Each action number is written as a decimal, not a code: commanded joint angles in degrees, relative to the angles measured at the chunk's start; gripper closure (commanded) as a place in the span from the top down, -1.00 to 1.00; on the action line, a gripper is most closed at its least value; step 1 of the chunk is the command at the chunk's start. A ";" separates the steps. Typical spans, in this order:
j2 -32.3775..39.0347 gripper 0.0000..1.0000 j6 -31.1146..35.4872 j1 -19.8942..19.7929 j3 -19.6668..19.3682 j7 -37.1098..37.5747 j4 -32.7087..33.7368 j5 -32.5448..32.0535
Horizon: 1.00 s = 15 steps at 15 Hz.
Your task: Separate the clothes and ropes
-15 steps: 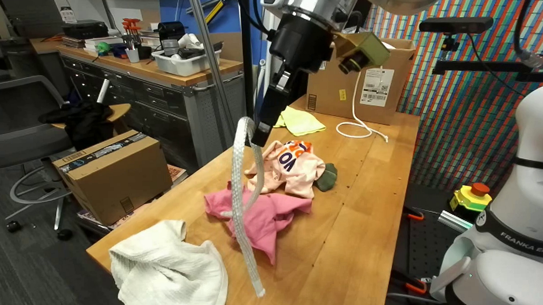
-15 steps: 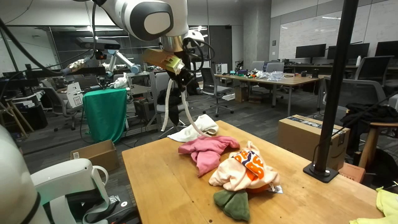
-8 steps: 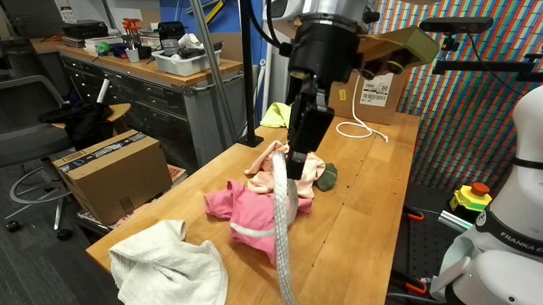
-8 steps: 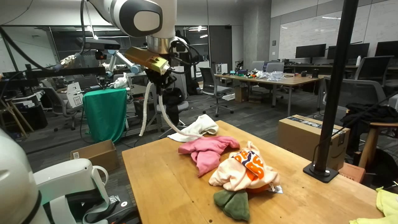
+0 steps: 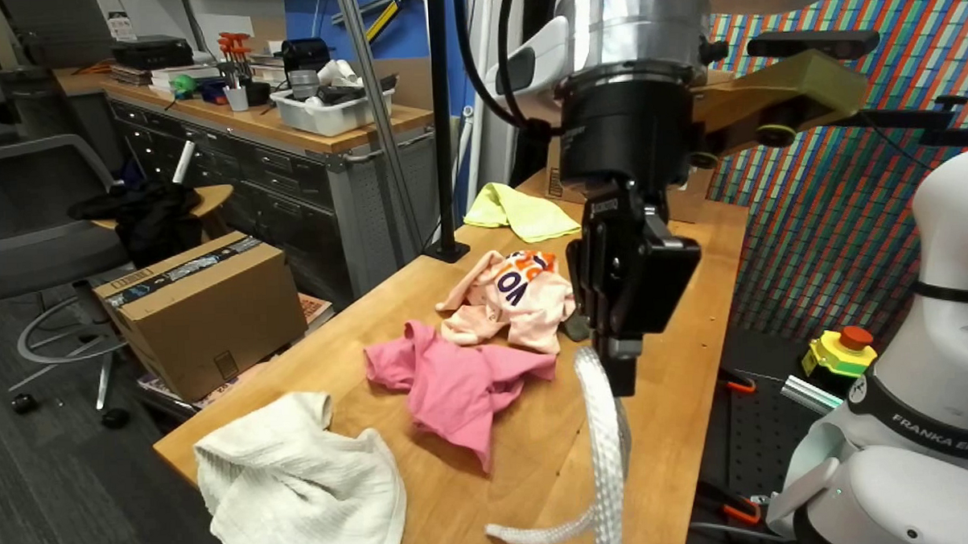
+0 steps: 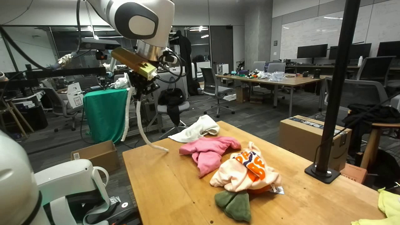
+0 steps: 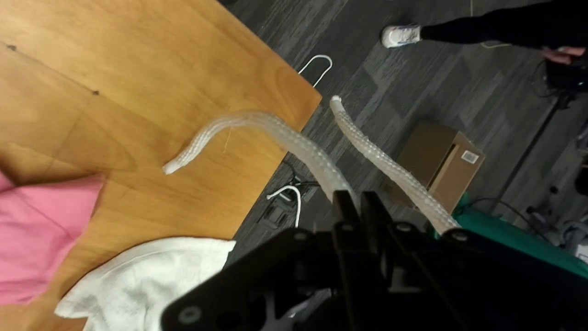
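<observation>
I have the white rope (image 5: 606,461) pinched in the tool (image 7: 356,198), which is clamped firmly on it, two lengths hanging down. In my wrist view one end shows against the tabletop (image 6: 156,175), left of centre, and the other against the floor (image 7: 496,92); whether the first end touches down, I can't tell. In an exterior view the rope hangs at lower right of centre, apart from the pink cloth (image 5: 464,385) mid-frame. The white cloth (image 5: 306,479) sits lower left, the yellow-green cloth (image 5: 522,214) upper centre. At bottom centre of an exterior view, a dark green piece (image 6: 232,204) lies against the pale pink piece (image 6: 229,176) with printed letters. Farther out, I see a cardboard box (image 5: 204,330) at frame left and, upper right in the wrist view, someone's leg (image 7: 482,31).
</observation>
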 commanded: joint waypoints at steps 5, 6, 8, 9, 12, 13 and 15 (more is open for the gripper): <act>2.85 -0.92 -4.64 -1.43 3.02 -1.81 0.22 4.23; 3.54 -0.92 -3.64 -1.83 3.39 -1.49 -0.14 3.89; 5.38 -0.93 -2.85 -2.74 3.86 -0.76 -0.34 3.11; 6.29 -0.93 -2.17 -3.21 4.02 -0.69 -0.68 2.92; 9.74 -0.93 2.63 -4.53 5.07 0.80 -1.50 2.15; 10.96 -0.93 4.39 -4.90 5.37 1.65 -1.57 1.80; 13.27 -0.93 6.03 -5.54 5.50 2.58 -1.81 1.23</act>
